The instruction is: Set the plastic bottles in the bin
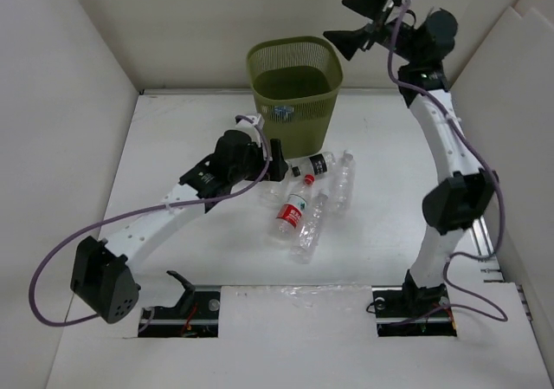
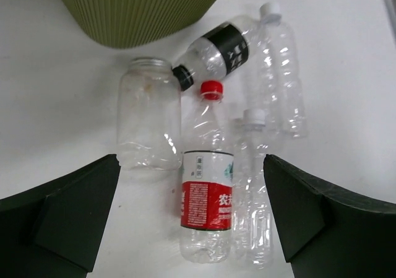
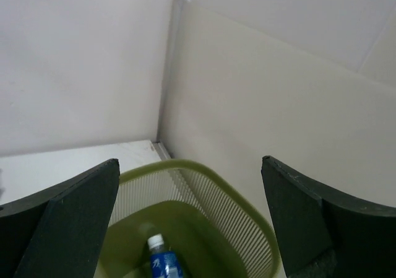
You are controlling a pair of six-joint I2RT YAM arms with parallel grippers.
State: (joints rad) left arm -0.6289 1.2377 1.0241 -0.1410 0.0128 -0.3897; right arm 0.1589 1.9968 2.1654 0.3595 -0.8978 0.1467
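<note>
Confirm left gripper spread wide over the plastic bottles, clustered at the middle of the table, just before the bin near the far edge. Take the red-labelled bottle first: directly between the fingers, long axis crossing their closing line. Disregard right gripper, also spread, farther off above the bin.
</note>
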